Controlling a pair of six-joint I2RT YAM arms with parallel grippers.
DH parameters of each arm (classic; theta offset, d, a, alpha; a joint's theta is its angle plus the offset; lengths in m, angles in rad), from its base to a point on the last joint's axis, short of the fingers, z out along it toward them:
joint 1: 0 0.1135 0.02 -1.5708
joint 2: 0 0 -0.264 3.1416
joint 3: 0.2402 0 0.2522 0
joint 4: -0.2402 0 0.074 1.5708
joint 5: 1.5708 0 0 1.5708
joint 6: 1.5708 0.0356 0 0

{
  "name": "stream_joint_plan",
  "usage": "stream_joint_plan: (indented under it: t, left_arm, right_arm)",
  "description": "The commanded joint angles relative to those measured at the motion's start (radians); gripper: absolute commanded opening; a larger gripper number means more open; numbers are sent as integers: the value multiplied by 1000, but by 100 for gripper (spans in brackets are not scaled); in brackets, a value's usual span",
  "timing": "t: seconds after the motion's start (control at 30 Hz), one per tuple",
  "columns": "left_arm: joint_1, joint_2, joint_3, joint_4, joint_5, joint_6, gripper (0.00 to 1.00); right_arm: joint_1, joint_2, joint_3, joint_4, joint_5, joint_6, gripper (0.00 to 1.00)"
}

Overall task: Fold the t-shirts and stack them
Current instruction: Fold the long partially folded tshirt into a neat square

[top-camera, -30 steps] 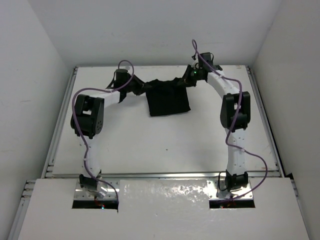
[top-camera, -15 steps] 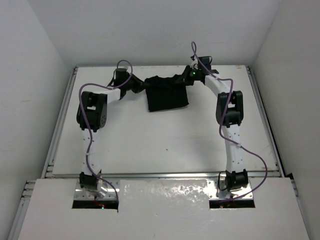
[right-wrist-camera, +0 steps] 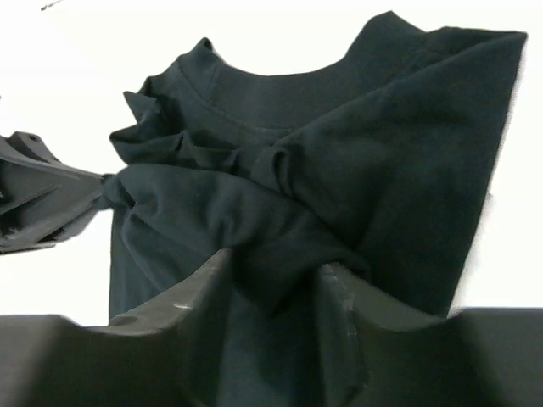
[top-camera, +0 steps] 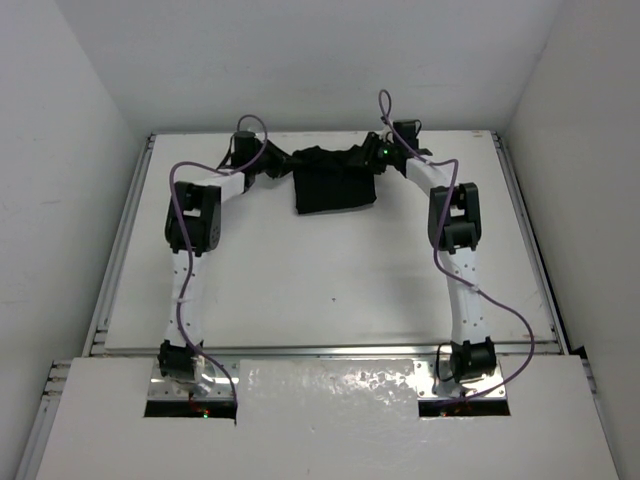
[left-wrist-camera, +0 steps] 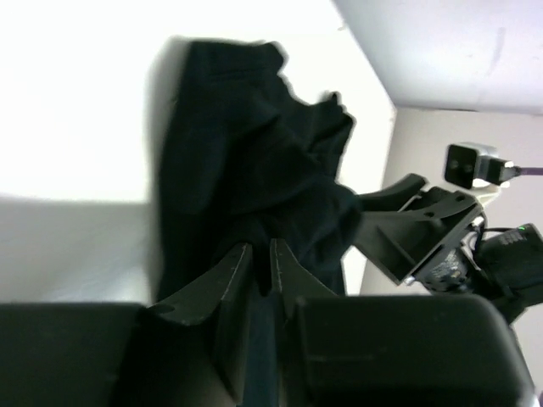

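1. Find the black t-shirt [top-camera: 335, 185] on the bench [top-camera: 320, 290], close to the middle of the far edge. Lower part spread flat as a rough rectangle, with a narrower bunched band along the far side reaching out to both hands.
2. See the left hand [left-wrist-camera: 261, 248] at the shirt's left end, on the far-left-corner side. Fingers almost together with only a thin slit between them, pinching a gathered tuft of cloth at the tips.
3. See the right hand [right-wrist-camera: 277, 261] at the shirt's right end, on the far-right-corner side. Fingers plainly apart, partly open, with a ridge of cloth lying in the gap. Cannot tell whether either finger presses on it.
4. From the right wrist view, note deep creases running from the left hand's pinch across the cloth to the right hand.
5. Note purple cables [top-camera: 180, 200] looping above the bench along both arms [top-camera: 462, 290].
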Motion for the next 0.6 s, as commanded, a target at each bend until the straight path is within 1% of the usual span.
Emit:
stream_joint_plan:
  t: [0.0, 0.07, 0.13, 0.23, 0.3, 0.4, 0.43, 0.47, 0.5, 0.53, 0.57]
  left_arm:
    - [13, 21, 94, 38, 33, 12, 14]
    - [15, 11, 83, 56, 61, 12, 15]
    - [16, -18, 51, 119, 71, 19, 16]
    - [19, -77, 43, 147, 90, 72, 18]
    - [21, -127, 34, 144, 78, 121, 20]
    - [21, -221, -59, 162, 67, 155, 21]
    - [21, -251, -146, 200, 62, 160, 21]
    - [19, -306, -193, 222, 62, 173, 21]
    - [18, -336, -234, 234, 56, 189, 21]
    - [13, -365, -277, 240, 52, 206, 21]
    - [1, -392, -353, 242, 71, 221, 21]
  right_arm:
    - [-11, -16, 7, 76, 50, -20, 47]
    - [-14, -20, 18, 70, 47, -13, 47]
    - [-16, -39, 15, 67, 58, -11, 48]
    - [-17, -103, 4, 44, 121, -40, 52]
    - [-17, -141, -25, 45, 159, -54, 57]
    - [-19, -230, -96, 89, 142, -47, 62]
    - [-19, -275, -116, 100, 126, -43, 63]
    - [-17, -298, -160, 122, 119, -45, 66]
    - [-14, -321, -182, 131, 121, -51, 74]
    - [-12, -362, -206, 133, 121, -59, 74]
    - [-9, -382, -229, 134, 122, -68, 75]
